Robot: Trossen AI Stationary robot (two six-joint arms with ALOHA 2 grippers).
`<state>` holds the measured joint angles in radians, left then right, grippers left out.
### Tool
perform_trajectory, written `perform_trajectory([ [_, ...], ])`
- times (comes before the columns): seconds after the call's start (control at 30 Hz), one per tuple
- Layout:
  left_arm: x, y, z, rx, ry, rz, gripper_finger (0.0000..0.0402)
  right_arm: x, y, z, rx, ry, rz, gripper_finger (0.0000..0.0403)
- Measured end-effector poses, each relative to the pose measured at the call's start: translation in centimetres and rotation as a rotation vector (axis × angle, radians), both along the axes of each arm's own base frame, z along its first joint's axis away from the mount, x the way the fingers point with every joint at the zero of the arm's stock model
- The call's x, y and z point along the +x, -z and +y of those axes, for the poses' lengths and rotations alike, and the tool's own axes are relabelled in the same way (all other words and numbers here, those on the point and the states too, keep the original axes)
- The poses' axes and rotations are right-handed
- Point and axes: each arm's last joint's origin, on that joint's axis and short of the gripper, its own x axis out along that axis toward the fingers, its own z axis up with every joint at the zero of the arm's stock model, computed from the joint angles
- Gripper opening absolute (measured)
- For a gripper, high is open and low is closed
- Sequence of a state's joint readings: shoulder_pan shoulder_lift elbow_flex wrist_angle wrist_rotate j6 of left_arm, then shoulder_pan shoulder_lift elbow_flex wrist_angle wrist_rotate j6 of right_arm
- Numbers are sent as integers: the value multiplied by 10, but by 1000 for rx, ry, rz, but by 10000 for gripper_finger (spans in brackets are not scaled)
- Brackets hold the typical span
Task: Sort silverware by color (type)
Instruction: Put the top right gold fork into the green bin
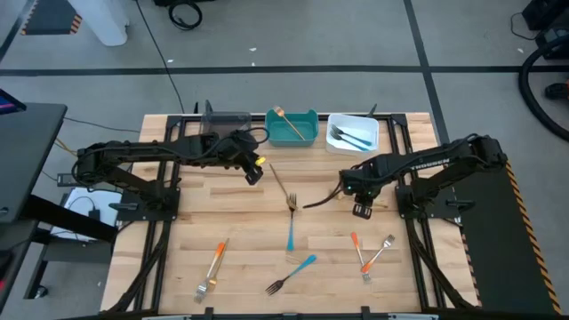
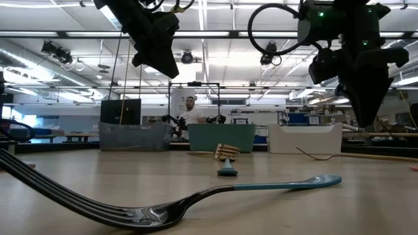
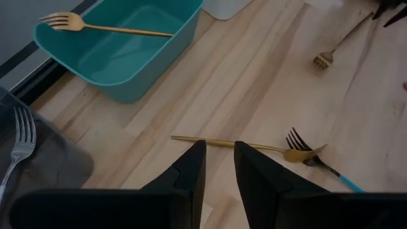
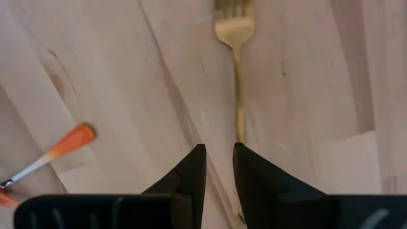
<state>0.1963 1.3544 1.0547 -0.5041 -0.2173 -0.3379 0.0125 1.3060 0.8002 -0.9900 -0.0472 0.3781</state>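
Slim forks lie scattered on the wooden table. One gold fork (image 1: pixel 283 184) lies flat just beyond my left gripper (image 1: pixel 256 175), and its handle (image 3: pixel 229 144) runs across in front of the fingertips. Its tines meet those of a blue-handled fork (image 1: pixel 290 233). A second gold fork (image 4: pixel 236 76) lies flat below my right gripper (image 4: pixel 219 152), its handle end at the fingertips. Both grippers hover above the table with their fingers close together and touch nothing. Orange-handled forks (image 1: pixel 215 262) (image 1: pixel 357 252), another blue one (image 1: pixel 293 274) and a gold one (image 1: pixel 380 251) lie nearer the near edge.
Three bins stand along the far edge. The dark grey bin (image 1: pixel 227 120) holds a fork whose silvery tines (image 3: pixel 19 140) show. The teal bin (image 1: pixel 307 116) holds a gold fork (image 3: pixel 108 27), and the white bin (image 1: pixel 373 124) holds blue-handled forks (image 1: pixel 351 138). A person sits in the room beyond the table.
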Motion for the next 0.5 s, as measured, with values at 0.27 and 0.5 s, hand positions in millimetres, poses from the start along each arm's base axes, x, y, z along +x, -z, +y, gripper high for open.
perform_trajectory([
  [0.27, 0, 0, 0, -16, -19, -9, 91, 2, 1, 7, -70, -3, -29, 107],
  [0.5, 0, 0, 0, -32, -37, -20, 91, 3, 1, 7, -71, -23, -37, 106],
])
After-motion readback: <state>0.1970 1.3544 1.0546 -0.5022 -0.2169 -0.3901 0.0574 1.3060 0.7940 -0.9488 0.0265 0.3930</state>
